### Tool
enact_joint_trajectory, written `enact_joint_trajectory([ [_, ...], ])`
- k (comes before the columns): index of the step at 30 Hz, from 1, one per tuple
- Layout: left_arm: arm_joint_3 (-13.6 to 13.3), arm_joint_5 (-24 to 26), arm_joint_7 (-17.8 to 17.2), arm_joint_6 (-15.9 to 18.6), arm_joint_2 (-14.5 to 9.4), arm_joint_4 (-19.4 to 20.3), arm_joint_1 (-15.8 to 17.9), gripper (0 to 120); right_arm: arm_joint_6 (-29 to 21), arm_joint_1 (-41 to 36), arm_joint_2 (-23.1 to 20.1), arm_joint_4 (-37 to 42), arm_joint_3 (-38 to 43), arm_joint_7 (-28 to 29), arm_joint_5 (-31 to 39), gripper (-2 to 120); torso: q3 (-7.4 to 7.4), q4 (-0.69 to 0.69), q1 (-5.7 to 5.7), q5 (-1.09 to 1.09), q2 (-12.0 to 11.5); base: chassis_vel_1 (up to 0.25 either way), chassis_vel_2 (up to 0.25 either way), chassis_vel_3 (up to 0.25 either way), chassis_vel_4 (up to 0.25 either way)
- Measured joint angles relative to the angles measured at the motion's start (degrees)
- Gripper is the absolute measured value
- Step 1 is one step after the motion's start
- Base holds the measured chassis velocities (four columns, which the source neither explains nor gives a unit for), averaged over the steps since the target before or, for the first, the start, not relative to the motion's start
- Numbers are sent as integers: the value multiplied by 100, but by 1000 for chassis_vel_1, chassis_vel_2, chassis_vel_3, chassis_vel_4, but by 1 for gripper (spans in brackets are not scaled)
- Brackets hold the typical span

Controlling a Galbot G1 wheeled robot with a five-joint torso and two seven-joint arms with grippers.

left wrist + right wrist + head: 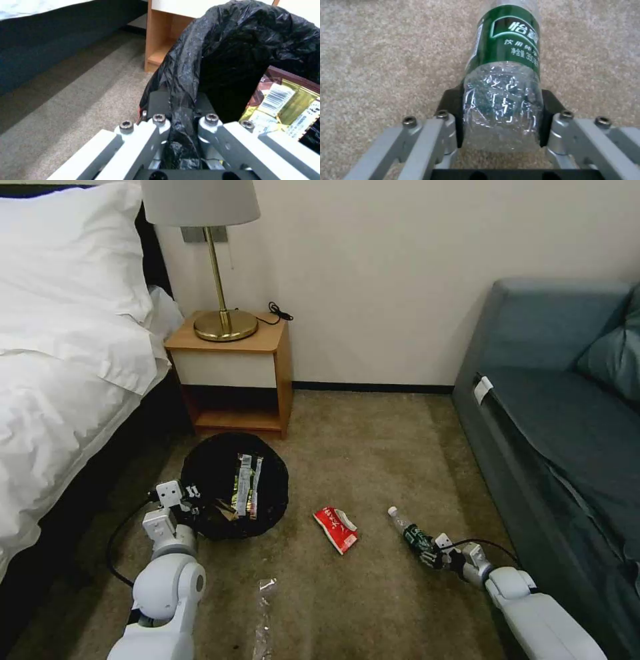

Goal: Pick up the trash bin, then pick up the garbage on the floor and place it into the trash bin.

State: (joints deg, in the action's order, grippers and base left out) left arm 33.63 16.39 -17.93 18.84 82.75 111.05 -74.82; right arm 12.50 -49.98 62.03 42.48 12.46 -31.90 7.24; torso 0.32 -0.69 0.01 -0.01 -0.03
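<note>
The step in hand looks like taking the bottle off the carpet with the right gripper. To do it well, the pads should press evenly on the clear lower body — thin crinkled plastic that will likely dent and slip if squeezed too hard or too near the base — and the lift should go straight up before any swing toward the bin.

In the right wrist view the bottle lies on its side between the two black pads, its ribbed bottom end deep in the claw and its green label pointing away. The pads sit against both flanks, so the claw reads as pinching the bottle, though it rests on the carpet and is not yet raised.

The left gripper is pressed together on the rim of the trash bin, nipping the black liner between its fingers. The bin sits in front of the nightstand, beside the bed, with a yellow-silver wrapper already inside. The red packet lies on the carpet between bin and bottle, apart from both.
</note>
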Motion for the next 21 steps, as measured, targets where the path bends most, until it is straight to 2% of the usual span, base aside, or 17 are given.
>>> enact_joint_trajectory([
  [3,0,4,1,0,-1,1,8,5,6,-33,-4,10,43,29,2,31,0,0,0,0,0,0,0,0,0],
  [10,0,8,2,-2,9,-2,16,5,18,-101,-12,65,74,95,10,31,0,0,0,0,0,0,0,0,0],
  [13,0,8,10,-23,23,-49,16,5,30,-158,14,210,69,250,229,31,0,-1,0,0,0,0,0,0,0],
  [14,-6,6,15,-34,35,-93,19,5,19,-214,29,511,26,416,528,31,0,-1,0,1,0,0,0,0,0],
  [15,-6,6,15,-34,35,-93,19,5,19,-214,29,511,26,416,528,31,0,-1,0,1,0,0,0,0,0],
  [17,-47,6,16,-41,55,-169,65,5,13,-234,32,1205,-179,825,966,31,0,1,0,-1,0,0,0,0,0],
  [21,-75,6,16,-41,71,-203,112,5,109,-141,80,1626,-477,1186,1196,31,0,-1,0,-2,0,0,0,0,0],
])
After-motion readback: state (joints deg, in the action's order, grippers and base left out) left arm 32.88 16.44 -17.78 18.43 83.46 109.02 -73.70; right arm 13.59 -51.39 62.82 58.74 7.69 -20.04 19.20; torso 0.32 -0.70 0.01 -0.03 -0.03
